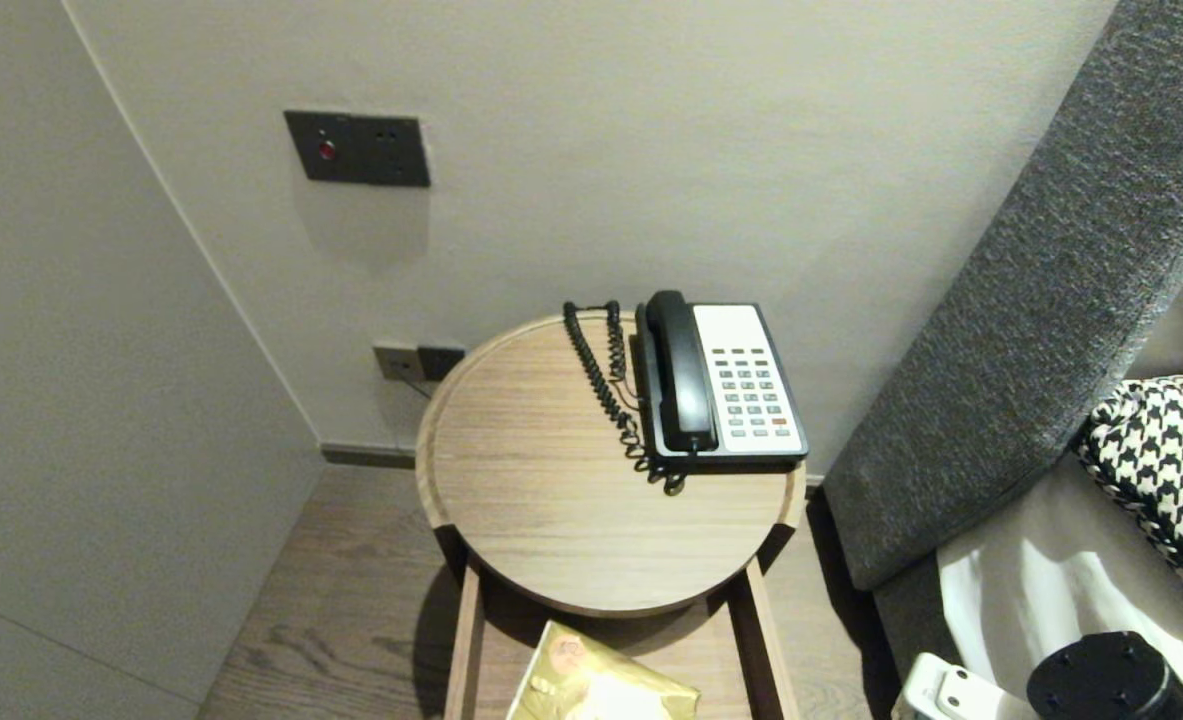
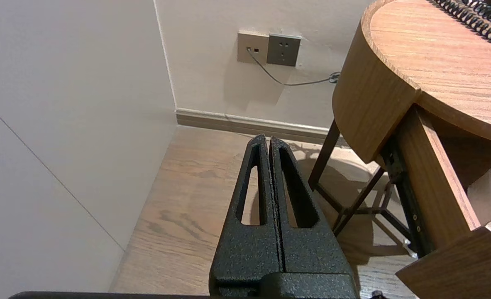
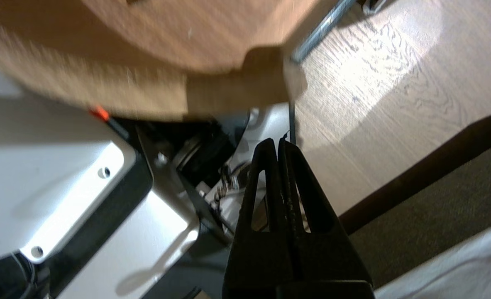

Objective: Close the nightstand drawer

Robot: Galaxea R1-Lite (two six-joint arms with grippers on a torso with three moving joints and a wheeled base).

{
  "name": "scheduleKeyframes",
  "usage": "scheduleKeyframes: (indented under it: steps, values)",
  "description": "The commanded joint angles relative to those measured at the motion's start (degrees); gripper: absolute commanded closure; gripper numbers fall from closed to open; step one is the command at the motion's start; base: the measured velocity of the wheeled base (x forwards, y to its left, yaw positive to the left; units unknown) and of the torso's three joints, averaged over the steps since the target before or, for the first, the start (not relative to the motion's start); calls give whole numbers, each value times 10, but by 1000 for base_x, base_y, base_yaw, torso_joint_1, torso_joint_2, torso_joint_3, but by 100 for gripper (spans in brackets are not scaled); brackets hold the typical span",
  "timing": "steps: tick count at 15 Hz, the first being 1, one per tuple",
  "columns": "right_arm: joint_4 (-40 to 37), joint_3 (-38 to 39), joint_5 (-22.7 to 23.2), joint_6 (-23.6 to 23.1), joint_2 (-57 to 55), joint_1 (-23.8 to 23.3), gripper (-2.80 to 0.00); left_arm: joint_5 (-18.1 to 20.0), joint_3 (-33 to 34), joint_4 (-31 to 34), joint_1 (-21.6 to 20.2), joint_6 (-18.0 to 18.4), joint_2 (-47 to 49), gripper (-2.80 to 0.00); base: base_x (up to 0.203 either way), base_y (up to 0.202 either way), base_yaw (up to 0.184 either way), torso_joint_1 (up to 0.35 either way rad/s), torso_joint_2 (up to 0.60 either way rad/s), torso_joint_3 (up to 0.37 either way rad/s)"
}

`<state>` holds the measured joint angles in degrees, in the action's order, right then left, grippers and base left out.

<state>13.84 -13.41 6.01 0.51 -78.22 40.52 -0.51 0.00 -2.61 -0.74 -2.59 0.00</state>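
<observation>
**Item 1: left gripper [image 2: 269,140].** Clenched, its 2 fingers pressed flat together with nothing between them. It hangs over the plank floor [image 2: 179,199]. To one side of it stands a bare wall. To the other side are the pulled-out drawer [image 2: 432,187] and, above that, the curved rim of the round table [image 2: 378,99], near but apart. Ahead of the fingertips are the skirting and 2 wall sockets [image 2: 269,49] (1 has a cable in it). The floor between is open.

**Item 2: right gripper [image 3: 277,143].** Clenched and empty. It is low, beside the blurred wooden front of the open drawer. A thin metal slide rail runs along the drawer's side. Beyond that is open floor, bounded by the bed [image 3: 436,199].

**Item 3: tabletop.** The telephone [image 1: 721,385] sits at the far edge, well apart from both grippers. Its coiled cord [image 1: 606,385] lies just beside it.

**Item 4: drawer contents.** 1 gold packet [image 1: 601,685].
</observation>
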Motion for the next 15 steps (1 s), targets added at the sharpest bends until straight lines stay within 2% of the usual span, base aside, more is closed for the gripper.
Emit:
scheduleKeyframes:
  steps: [1, 15]
  values:
    - [2, -22, 1, 0, -25, 1, 0, 0, 0, 0, 0, 0, -1, 0, 0, 0, 0, 0, 0, 0]
    - [2, -158, -1, -5, -126, -9, 0, 0, 0, 0, 0, 0, -2, 0, 0, 0, 0, 0, 0, 0]
